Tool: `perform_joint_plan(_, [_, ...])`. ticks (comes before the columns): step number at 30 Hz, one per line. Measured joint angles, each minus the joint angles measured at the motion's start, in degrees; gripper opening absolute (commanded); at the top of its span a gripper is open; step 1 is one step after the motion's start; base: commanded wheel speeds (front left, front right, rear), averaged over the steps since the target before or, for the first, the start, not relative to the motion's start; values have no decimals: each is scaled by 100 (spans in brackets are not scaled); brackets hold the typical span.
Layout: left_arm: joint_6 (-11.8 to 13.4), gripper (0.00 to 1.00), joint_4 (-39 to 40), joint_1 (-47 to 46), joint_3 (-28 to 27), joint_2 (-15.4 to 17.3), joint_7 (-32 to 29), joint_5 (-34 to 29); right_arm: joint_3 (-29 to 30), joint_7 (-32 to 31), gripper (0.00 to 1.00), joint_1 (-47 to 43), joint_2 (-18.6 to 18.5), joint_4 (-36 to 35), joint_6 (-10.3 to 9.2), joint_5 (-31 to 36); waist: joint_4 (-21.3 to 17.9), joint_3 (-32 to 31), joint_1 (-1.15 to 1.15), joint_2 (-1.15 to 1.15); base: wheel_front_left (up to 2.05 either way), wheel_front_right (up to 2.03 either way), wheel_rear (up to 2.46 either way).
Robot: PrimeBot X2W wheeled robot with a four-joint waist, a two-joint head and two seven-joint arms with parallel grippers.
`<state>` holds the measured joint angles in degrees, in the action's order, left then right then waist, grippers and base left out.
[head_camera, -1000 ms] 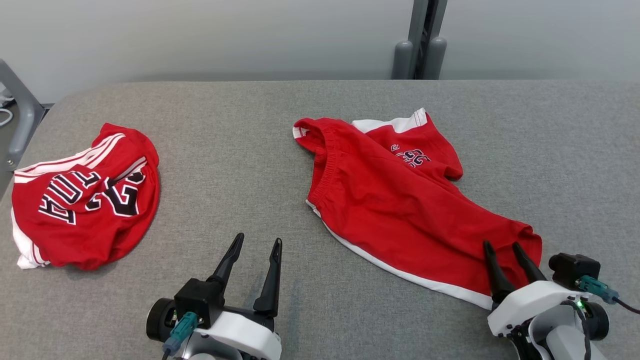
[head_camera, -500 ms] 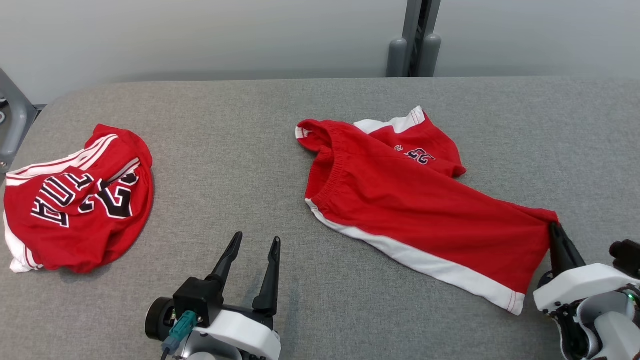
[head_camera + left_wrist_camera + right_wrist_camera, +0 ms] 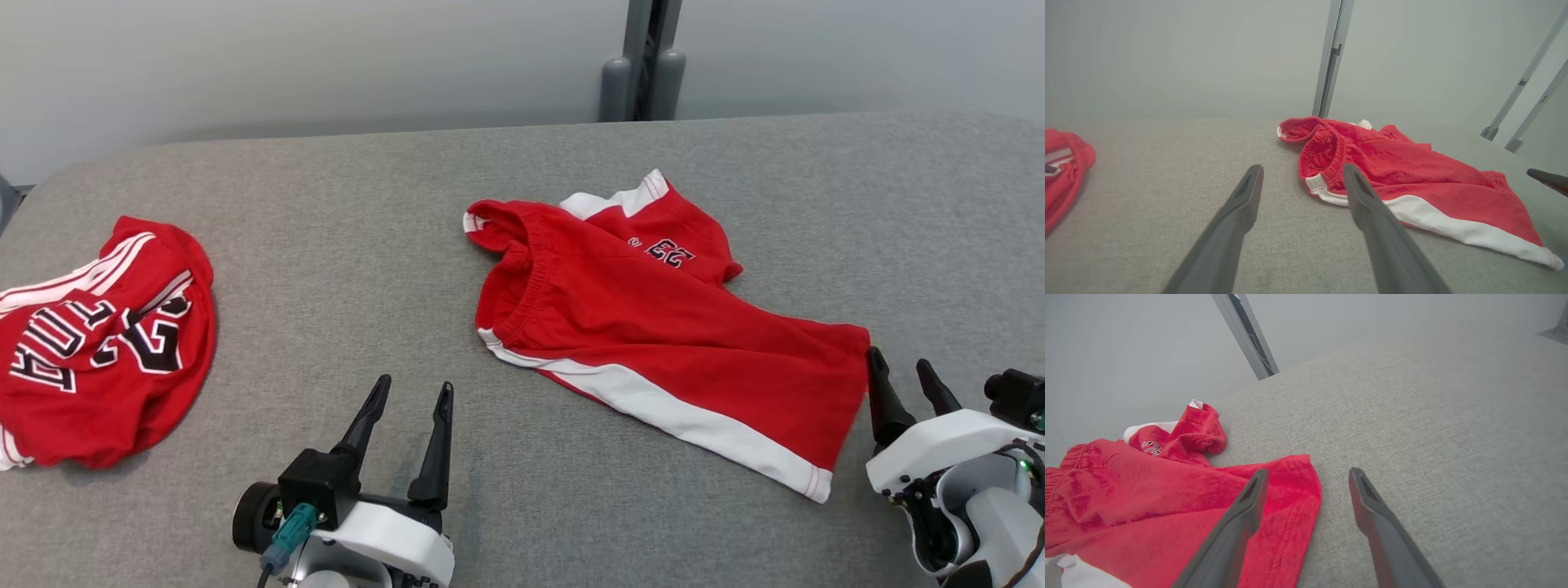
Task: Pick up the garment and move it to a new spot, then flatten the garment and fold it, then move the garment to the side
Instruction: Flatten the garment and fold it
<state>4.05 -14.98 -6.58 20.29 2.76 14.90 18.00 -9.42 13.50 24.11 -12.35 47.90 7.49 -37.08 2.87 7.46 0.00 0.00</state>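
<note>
Looking down from the head view, the red shorts (image 3: 653,327) lie spread on the grey counter (image 3: 367,245), a little right of its middle. Their elastic waistband faces the robot's left, a white stripe runs along the near edge, and one leg reaches toward the right gripper (image 3: 898,358). The other leg is folded at the far side and shows a small dark number. The right gripper's fingers stand apart and hold nothing, their tips just beside the hem of the near leg. The left gripper (image 3: 415,384) sits low and near the middle, over bare counter, with its fingers also apart and empty. A crumpled red jersey (image 3: 98,359) with dark lettering lies well apart at the far left. Two grey posts (image 3: 641,77) rise behind the counter against a pale wall (image 3: 245,65).

In the left wrist view, the two fingers (image 3: 1237,212) are spread wide above the counter. The shorts (image 3: 1412,171) lie ahead and to the right, with the waistband nearest. The jersey (image 3: 1065,171) shows at the left edge, and a dark fingertip of the other arm shows at the right edge.

In the right wrist view, the fingers (image 3: 1376,522) are spread. One lies over the corner of the shorts' hem (image 3: 1290,506) and the other over bare counter. Whether the first touches the cloth cannot be told.
</note>
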Motion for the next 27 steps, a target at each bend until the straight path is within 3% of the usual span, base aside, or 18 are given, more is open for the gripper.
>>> perform_joint_plan(10, [4, 100, 70, -40, -201, -3, 0, 96, -423, 149, 100, -775, 11, -1403, 0, 210, -689, -67, 0, 0, 0, 0, 0])
perform_joint_plan(15, [0, 100, 57, -26, -297, -3, -1, 145, -443, 166, 100, -1474, 219, -2174, 0, 389, -945, -181, 0, 0, 0, 0, 0])
perform_joint_plan(27, [-54, 100, 80, 55, -278, -2, 0, 222, -740, 166, 100, -1928, 344, -2158, 0, 511, -895, -311, 0, 0, 0, 0, 0])
